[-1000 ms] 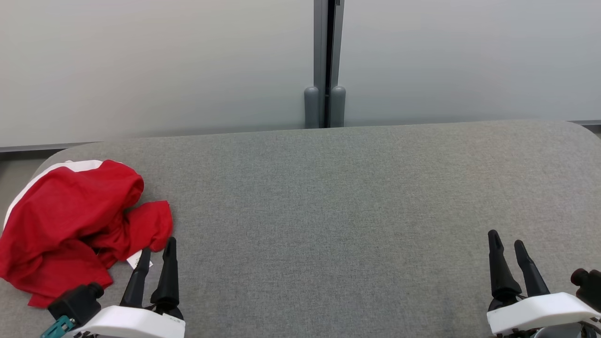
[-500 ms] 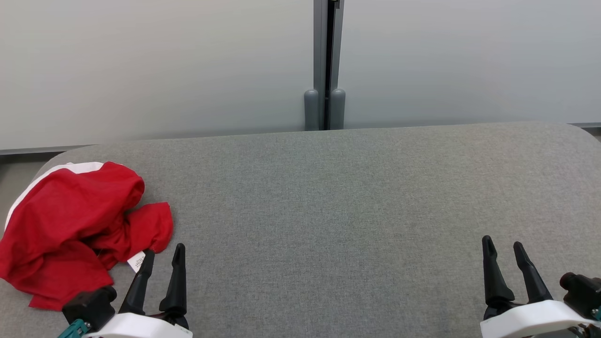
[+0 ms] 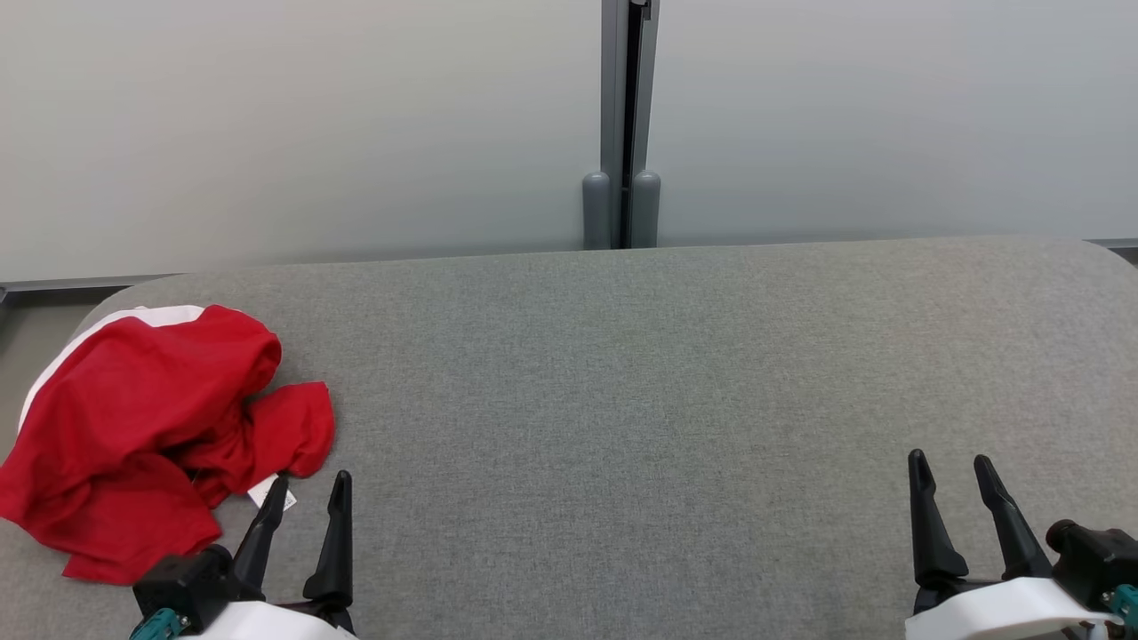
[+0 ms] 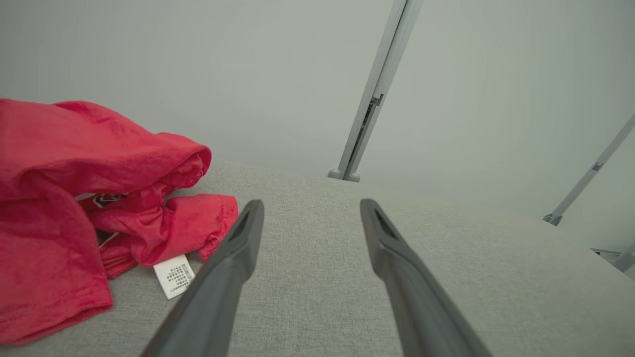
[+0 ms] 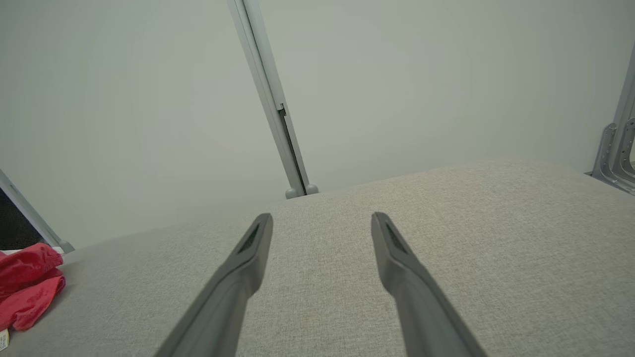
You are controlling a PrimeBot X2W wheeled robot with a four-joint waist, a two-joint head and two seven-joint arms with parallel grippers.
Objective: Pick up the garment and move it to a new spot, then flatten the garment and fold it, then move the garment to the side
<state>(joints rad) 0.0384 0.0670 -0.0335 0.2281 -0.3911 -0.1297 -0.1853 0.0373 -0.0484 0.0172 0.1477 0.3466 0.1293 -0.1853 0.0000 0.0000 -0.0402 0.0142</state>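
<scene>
The garment (image 3: pixel 142 436) is red with a white band and lies crumpled at the table's left end; a white care label pokes out at its near edge. In the left wrist view the garment (image 4: pixel 74 198) sits left of the fingers. My left gripper (image 3: pixel 309 484) stands open at the lower left, its left fingertip just beside the label, nothing between its fingers. The left gripper (image 4: pixel 310 206) shows bare table between its tips. My right gripper (image 3: pixel 949 462) is open at the lower right, far from the cloth, and empty. In the right wrist view the right gripper (image 5: pixel 321 218) hovers over the table and the garment (image 5: pixel 27 285) lies far left.
The grey fabric-covered table (image 3: pixel 640 391) has rounded corners and a wide bare middle and right. Behind it is a frosted pale wall with a grey vertical post (image 3: pixel 622 124). The garment reaches the table's left edge.
Both grippers have drawn back toward the lower edge of the head view; the left one also shifted slightly right. The camera has tilted a little. The garment has not moved.
</scene>
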